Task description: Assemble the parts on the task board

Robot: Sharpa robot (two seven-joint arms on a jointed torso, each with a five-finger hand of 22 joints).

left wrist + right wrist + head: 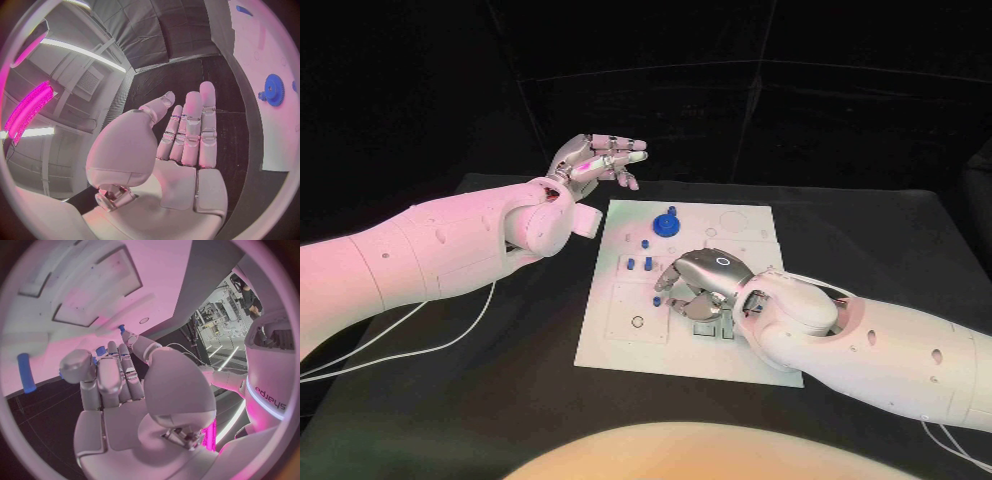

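Right robot hand point(701, 283) palm-down over task board point(620, 330).

You had one task board point(733, 225) on one counter point(877, 230) — a single white plate. On it sat one blue gear point(669, 223) and, as far as could be made out, four small blue pegs point(630, 264). Two robot hands — left robot hand point(596, 160), right robot hand point(697, 280).

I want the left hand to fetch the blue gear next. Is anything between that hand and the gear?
Nothing visible. The left hand hovers open off the task board's far left corner; the blue gear stands near that corner, bare board between. The right hand works nearer the robot.
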